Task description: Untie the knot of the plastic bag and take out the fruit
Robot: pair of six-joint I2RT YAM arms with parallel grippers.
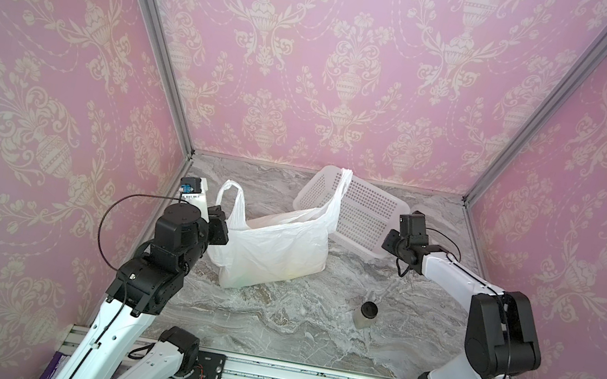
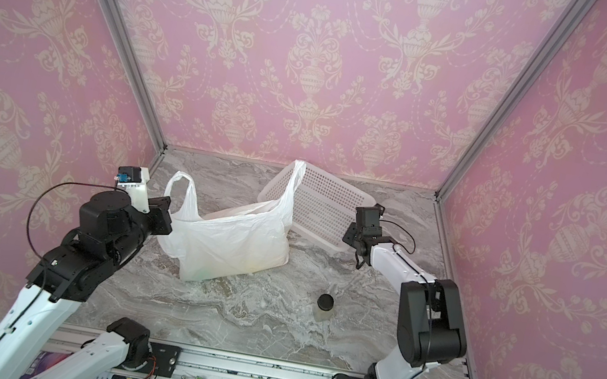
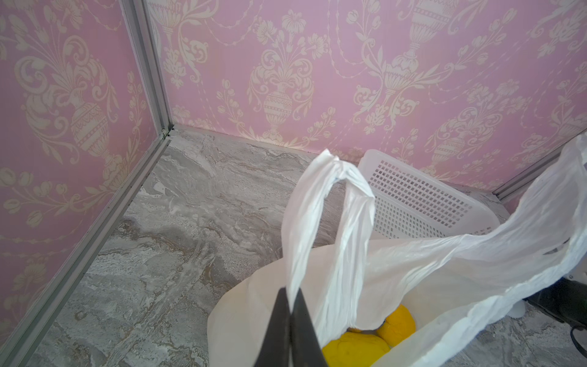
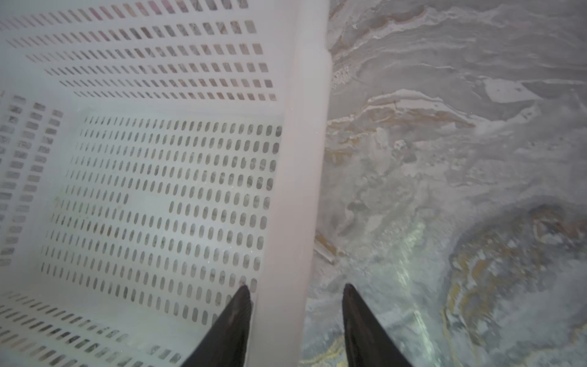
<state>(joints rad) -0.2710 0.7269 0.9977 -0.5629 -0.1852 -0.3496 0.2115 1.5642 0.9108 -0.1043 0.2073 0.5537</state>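
Firstly, left tool (image 3: 289, 290): jaws pressed together, pinching thin white film at the foot of one loop handle (image 3: 330, 228) of the plastic bag (image 1: 274, 250). In both top views this tool sits against the bag's left flank, left of frame centre.

Right tool (image 4: 295, 287): jaws partly apart, astride the side wall of the basket (image 4: 295, 143). One finger (image 4: 236, 314) is inside and its partner is outside over the surface (image 4: 444, 159). Whether either finger touches the wall cannot be told.

Plastic bag: white, crinkled, standing mouth-up at frame centre in both top views. Its two handles are apart. One stands upright beside the left tool, and the second handle (image 1: 341, 193) rises up and to the right, crossing the basket's left corner.

Fruit: inside the bag. The left wrist view shows a yellow piece (image 3: 355, 349) and a yellow-orange piece (image 3: 397, 324) touching each other low in the bag. Any others are hidden by the plastic.

Basket: white, perforated, upper right of centre in both top views, just behind the bag.

Jar (image 1: 367, 313): small, clear, black lid, upright on the grey marbled surface. It stands lower right of the bag, well apart from it.
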